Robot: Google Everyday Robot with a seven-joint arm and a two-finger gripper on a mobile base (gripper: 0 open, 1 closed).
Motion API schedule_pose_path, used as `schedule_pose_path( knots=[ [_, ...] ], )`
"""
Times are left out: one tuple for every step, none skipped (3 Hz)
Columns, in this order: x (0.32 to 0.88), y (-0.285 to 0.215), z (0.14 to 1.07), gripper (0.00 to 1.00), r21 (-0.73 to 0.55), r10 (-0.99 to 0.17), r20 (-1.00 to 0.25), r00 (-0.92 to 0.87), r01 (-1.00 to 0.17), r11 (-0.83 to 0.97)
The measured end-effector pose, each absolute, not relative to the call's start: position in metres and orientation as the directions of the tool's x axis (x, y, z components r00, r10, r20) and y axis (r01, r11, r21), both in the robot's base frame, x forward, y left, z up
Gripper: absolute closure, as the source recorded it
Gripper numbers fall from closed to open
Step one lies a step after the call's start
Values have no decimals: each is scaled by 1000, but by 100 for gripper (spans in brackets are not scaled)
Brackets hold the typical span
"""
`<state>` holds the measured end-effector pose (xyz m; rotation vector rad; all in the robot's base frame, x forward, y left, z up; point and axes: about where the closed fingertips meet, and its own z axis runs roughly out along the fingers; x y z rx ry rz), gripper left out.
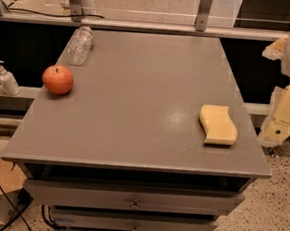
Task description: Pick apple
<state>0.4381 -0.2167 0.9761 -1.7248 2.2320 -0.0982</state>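
**Gripper off to the right, apple untouched at the left edge**

Gripper: hangs at the right edge of the view, outside the right side of the grey cabinet top and well above it. Only cream and white housings show, so open or closed can't be told. Nothing is visibly held. It isn't over the top at all, so the reach looks not yet begun.

Closest thing to it is the yellow sponge, flat on the near-right corner just inside the edge. It's not the target. It lies roughly on a low straight path across the top, so passing above it is probably cleaner than skimming the surface.

Apple: at the left edge of the top, about mid-depth, with nearly the whole width between it and the gripper. It rests on the surface with the stem dimple up, touching nothing. It's very near the drop-off, and a sideways nudge could roll it off. A top-down grasp looks safer than a sweep from the right.

Clear plastic bottle: on its side at the far-left corner, beyond the apple, near it but apart. It's round too and could roll if clipped.

Off the top, a pump dispenser stands on a ledge to the left. Drawers sit below, the top one apparently ajar. Neither should affect the grasp.
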Motion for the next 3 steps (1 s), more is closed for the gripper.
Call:
schedule_pose_path(
  knots=[
    [438, -216, 977, 0, -249, -953, -209, -219, -931, 269],
    [445, -189, 977, 0, -242, -944, -292, -153, -943, 227],
    [454, -141, 974, 0, -240, -896, -441, -60, -954, 182]
  ],
)
